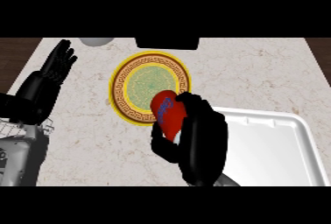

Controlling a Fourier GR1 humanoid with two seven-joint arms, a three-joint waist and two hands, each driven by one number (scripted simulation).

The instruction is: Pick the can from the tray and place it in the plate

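Note:
My right hand [197,144] is curled round a red can [167,113] with blue lettering. The can is tilted and hangs over the near right edge of the plate [139,72]. That plate is round, with a yellow rim, a brown patterned band and a green centre. The white tray [284,148] lies at the right, just beside my right hand, and holds nothing that I can see. At the left edge my left hand [57,63] rests open, fingers up.
A black object [167,42] sits at the counter's far edge behind the plate. A grey rounded object [97,41] is at the far left. Dark wood [16,52] borders the marble counter [258,74] at both sides.

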